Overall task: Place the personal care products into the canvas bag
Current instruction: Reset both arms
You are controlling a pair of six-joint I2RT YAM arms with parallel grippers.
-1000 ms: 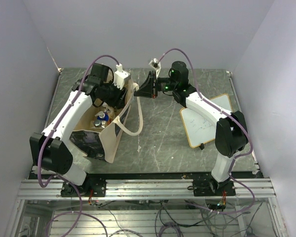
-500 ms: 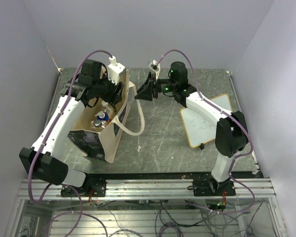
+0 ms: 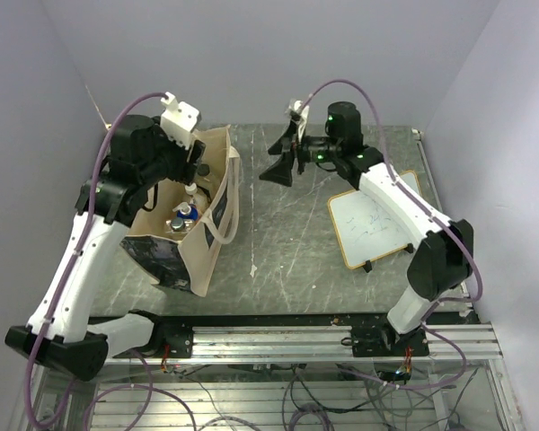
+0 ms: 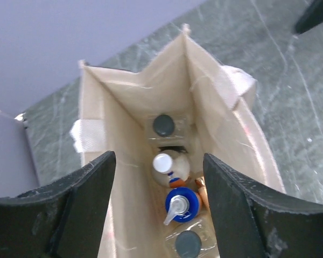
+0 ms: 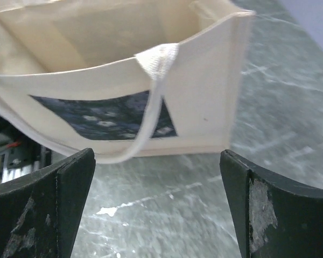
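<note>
Since a second back: left hand (image 4: 159,207) has lifted out of the mouth of the canvas bag (image 3: 214,211) and hangs above it, fingers spread, nothing held; right hand (image 5: 157,204) has backed off to the bag's right, likewise spread wide and empty; the strap (image 3: 223,235) that trailed across the surface (image 3: 287,242) now sits close to the bag's right side.

Inside the bag, caps up: dark-capped bottle (image 4: 163,124); white-capped bottle (image 4: 163,163); blue pump bottle (image 4: 181,203); second dark-capped bottle (image 4: 188,243).

Judgement: packing at or near its end; no bottle seen outside the bag.

Writing: none legible; dark print on the bag's side; faint scribble on the whiteboard (image 3: 377,220) right of the bag.
</note>
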